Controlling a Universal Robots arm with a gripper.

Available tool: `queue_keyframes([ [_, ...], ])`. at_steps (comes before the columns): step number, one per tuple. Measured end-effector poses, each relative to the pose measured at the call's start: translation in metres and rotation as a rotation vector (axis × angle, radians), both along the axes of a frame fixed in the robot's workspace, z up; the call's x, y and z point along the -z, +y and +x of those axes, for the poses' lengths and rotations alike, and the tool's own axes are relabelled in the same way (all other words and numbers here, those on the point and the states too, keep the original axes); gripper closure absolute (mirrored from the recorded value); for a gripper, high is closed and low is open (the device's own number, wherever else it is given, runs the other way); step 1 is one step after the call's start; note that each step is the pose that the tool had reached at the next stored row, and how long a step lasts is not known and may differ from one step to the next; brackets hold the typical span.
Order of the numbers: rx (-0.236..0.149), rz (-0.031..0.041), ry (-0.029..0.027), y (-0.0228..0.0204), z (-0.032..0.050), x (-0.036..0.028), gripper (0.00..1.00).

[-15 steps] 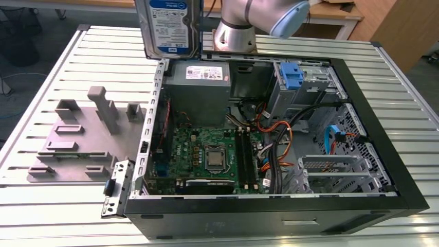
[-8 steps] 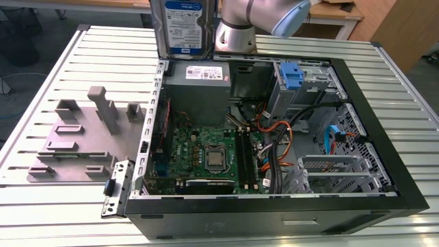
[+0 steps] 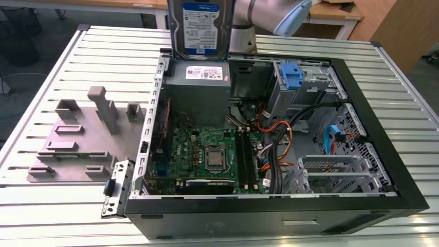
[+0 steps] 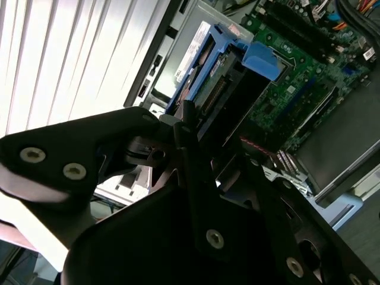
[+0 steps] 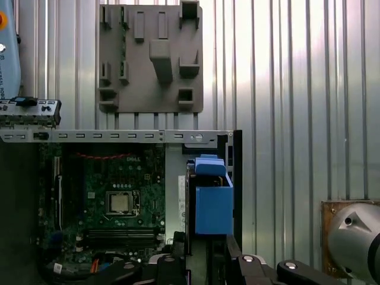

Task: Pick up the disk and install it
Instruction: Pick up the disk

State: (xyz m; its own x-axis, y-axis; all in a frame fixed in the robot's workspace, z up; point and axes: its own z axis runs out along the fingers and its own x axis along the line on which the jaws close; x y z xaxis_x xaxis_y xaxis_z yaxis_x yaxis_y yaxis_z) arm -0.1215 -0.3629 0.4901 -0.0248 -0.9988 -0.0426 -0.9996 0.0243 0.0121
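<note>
The disk (image 3: pixel 203 28) hangs upright in the air over the back edge of the open computer case (image 3: pixel 384 149), with its blue-and-white label facing the exterior view. It is above the grey power supply (image 3: pixel 199 77). In both wrist views my gripper (image 4: pixel 196 127) (image 5: pixel 205 252) is shut on the disk (image 4: pixel 205 74) (image 5: pixel 191 202). The disk's blue rail (image 4: pixel 261 59) (image 5: pixel 212 205) runs along its side, away from the fingers. Below it lies the green motherboard (image 5: pixel 113 202).
Inside the case's far right corner a drive cage (image 3: pixel 312 85) holds a bare blue bracket (image 3: pixel 291 74). Orange and blue cables (image 3: pixel 322 134) cross the case's right half. A grey fixture plate (image 3: pixel 79 139) with upright blocks lies on the slatted table (image 3: pixel 41 103) at the exterior view's left.
</note>
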Motion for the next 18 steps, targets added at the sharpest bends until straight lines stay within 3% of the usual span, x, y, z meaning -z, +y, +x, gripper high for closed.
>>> queue_keyframes([
  [9, 0.000, 0.0013, -0.0001, 0.0000, 0.0284, 0.0002, 0.65],
  [18, 0.000, 0.0182, -0.0001, 0.0000, 0.0515, 0.0006, 0.65],
])
